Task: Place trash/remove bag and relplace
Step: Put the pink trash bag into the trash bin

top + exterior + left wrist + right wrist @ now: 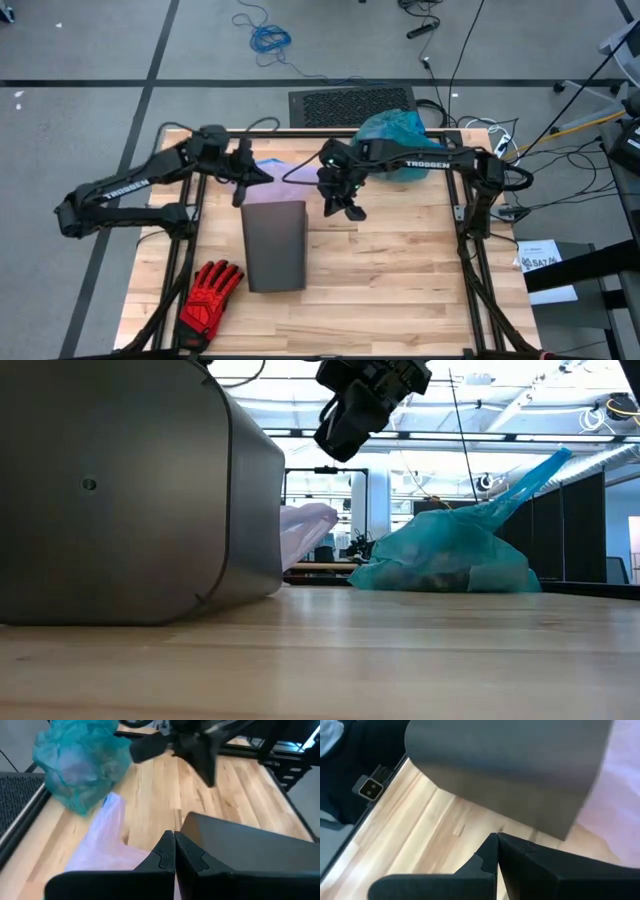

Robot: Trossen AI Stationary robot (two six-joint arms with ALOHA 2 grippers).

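The teal-green bag (395,135) sits bunched and full at the table's far edge, resting on its base (450,555), with dark lumps showing through its wall. No loose trash shows. The grey bin (275,245) lies on its side in the middle of the table. A pale lilac bag (285,172) lies at its far end. My left gripper (238,198) is shut by the bin's far left corner, over the lilac bag (105,845). My right gripper (350,208) is shut and hangs in the air (338,445) right of the bin's far end, between bin and teal bag. My left gripper (175,842) is shut, its tips pointing mostly sideways, high above the lilac bag beside the bin's far end (240,840). The tips do not touch the bag. My right gripper touches nothing.
A red-and-black glove (210,295) lies near the table's near left corner. Bare wood shows to the right of the bin (400,260) and along the near edge. Cables and a dark floor mat (350,105) lie beyond the far edge.
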